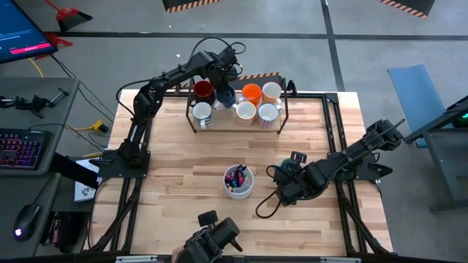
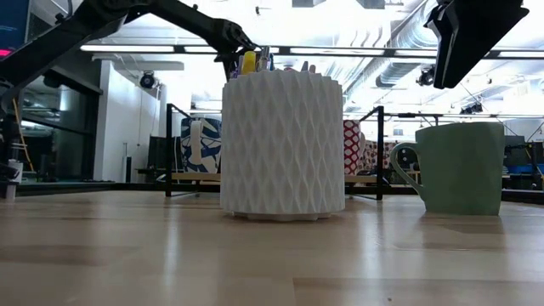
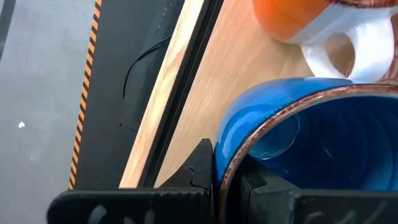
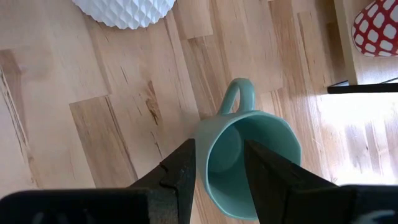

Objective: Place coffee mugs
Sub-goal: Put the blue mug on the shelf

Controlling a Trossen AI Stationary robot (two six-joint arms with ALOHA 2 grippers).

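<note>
My left gripper reaches over the far rack and is shut on the blue mug. Around it on the rack stand the dark red mug, the orange mug and several white or cream mugs. My right gripper hovers open above the green mug, one finger over its hollow and one outside its wall. That mug stands upright on its base on the table, with the gripper clear above its rim in the low view. My left gripper holds the blue mug by its rim, one finger inside the hollow and one outside the wall. The fingers come from above, pointing down. The mug stays upright; I cannot tell whether its base stands on the shelf.
A white textured cup full of pens stands mid-table, just left of the green mug. The rack's black frame spans the far side, with patterned mugs on it. Bare wood lies to the left and near the front edge.
</note>
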